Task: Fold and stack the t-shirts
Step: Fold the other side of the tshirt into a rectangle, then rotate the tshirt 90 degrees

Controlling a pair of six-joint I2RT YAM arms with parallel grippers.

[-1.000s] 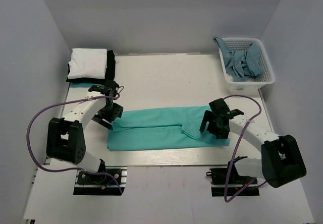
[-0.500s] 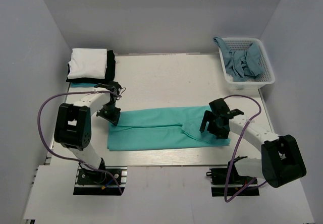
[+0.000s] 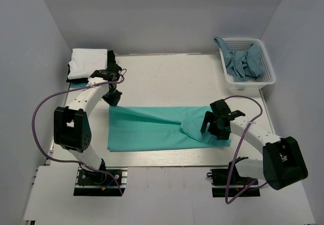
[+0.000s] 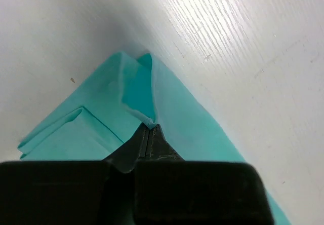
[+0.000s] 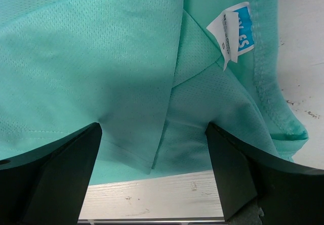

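So the turquoise-green t-shirt (image 3: pixel 152 131) lies as a long strip in the middle of the table (image 3: pixel 167 78), with its neck label (image 5: pixel 233 30) at the right end. The left gripper (image 3: pixel 113 97) is pinched tight on the far-left corner. The right gripper (image 3: pixel 215 126) sits spread wide over the collar end, gripping nothing. I'd pull that corner taut and low so the strip flattens, then fold it and carry it to the folded stack (image 3: pixel 90 64) far left.

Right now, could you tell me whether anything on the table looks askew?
Yes: the turquoise t-shirt lies unevenly, a diagonal ridge running from the far-left corner pinched by the left end effector toward its middle. A blue-grey garment also hangs over the basket rim.
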